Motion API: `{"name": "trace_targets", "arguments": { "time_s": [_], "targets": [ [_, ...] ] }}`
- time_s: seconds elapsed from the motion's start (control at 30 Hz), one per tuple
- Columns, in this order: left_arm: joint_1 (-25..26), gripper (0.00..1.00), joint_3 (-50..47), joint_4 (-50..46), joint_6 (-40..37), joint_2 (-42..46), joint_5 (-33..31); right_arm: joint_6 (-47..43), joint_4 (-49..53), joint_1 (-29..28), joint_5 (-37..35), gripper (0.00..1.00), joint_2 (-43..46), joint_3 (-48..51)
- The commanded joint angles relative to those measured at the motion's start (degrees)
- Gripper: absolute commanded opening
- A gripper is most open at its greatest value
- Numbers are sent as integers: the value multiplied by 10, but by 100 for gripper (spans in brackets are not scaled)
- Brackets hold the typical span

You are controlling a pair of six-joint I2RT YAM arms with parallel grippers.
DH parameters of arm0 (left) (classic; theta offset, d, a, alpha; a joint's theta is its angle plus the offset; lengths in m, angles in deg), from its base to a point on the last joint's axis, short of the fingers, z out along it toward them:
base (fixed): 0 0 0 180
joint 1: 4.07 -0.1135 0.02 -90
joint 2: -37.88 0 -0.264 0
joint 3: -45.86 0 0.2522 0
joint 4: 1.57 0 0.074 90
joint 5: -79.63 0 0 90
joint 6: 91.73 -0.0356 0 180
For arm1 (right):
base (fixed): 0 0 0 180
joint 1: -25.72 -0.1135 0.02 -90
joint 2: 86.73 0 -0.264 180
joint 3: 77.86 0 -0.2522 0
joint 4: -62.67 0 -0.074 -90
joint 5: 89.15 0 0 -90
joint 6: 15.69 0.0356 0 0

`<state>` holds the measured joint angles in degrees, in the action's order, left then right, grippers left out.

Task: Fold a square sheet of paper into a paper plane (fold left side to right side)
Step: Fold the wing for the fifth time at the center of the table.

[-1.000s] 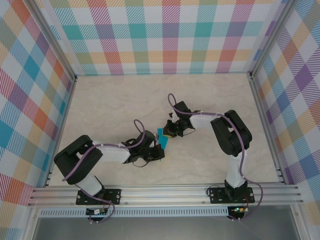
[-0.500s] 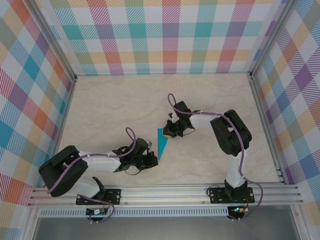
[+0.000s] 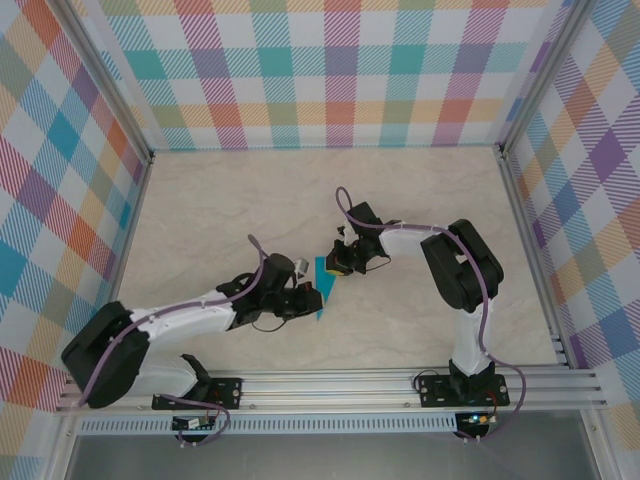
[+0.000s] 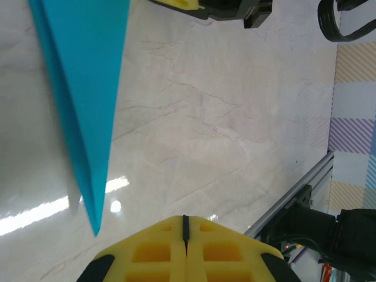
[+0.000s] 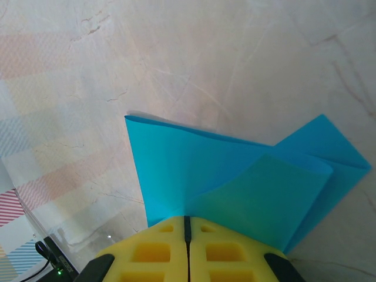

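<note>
— Lying where on the pale marbled worktop was the paper plane?
— Flat between the two arms. It was a slim teal dart with its point toward the near metal rail.
— And the tools?
— The left tool had its yellow jaws pressed together on nothing, just beside the dart's point and apart from it. The right tool was closed too, with its tips over the dart's wide end. Whether it pinched paper could not be told.
— What stood around?
— Plaid walls stood on three sides, and purple cables looped along both arms.
</note>
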<state>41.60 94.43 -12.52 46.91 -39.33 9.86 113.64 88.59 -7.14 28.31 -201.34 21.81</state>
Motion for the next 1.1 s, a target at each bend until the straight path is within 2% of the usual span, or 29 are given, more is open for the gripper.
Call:
{"name": "trace_targets", "arguments": {
  "time_s": [0.0, 0.17, 0.23, 0.4, 0.73, 1.07],
  "targets": [
    [-12, 3, 40, 17, -36, -56, 21, -16, 63, 0, -61, 6, -41, 16],
    [-46, 2, 46, 13, -65, -119, -3, -15, 62, 0, -57, 6, -41, 13],
    [-57, 2, 31, 40, -60, -132, 14, -16, 63, 0, -56, 6, -39, 13],
    [-57, 2, 15, 62, -59, -142, 40, -17, 63, 0, -56, 6, -38, 11],
    [-53, 2, 22, 23, -74, -159, 18, -18, 66, -1, -57, 6, -36, 7],
    [-11, 0, 103, -152, -123, -201, -83, -19, 61, 1, -58, 9, -4, -2]
  ]
}}
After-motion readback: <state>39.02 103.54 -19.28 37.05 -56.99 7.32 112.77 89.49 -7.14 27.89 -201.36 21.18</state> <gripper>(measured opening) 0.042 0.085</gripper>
